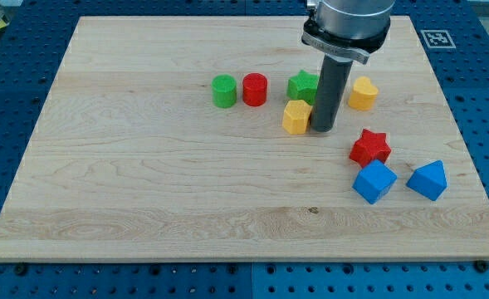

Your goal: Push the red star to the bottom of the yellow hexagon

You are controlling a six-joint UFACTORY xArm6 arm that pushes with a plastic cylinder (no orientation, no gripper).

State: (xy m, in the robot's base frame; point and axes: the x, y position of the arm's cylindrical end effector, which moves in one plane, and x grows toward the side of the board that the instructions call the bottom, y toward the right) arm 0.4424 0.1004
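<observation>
My tip stands just right of the yellow hexagon; the red star lies lower right of it, near a blue cube; no gripper fitted, state not applicable.

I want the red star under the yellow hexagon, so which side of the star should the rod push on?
Contact the red star on its right flank, pushing toward the view's left: the yellow hexagon lies up-left. My tip sits beside the hexagon's right, so circle around first.
</observation>
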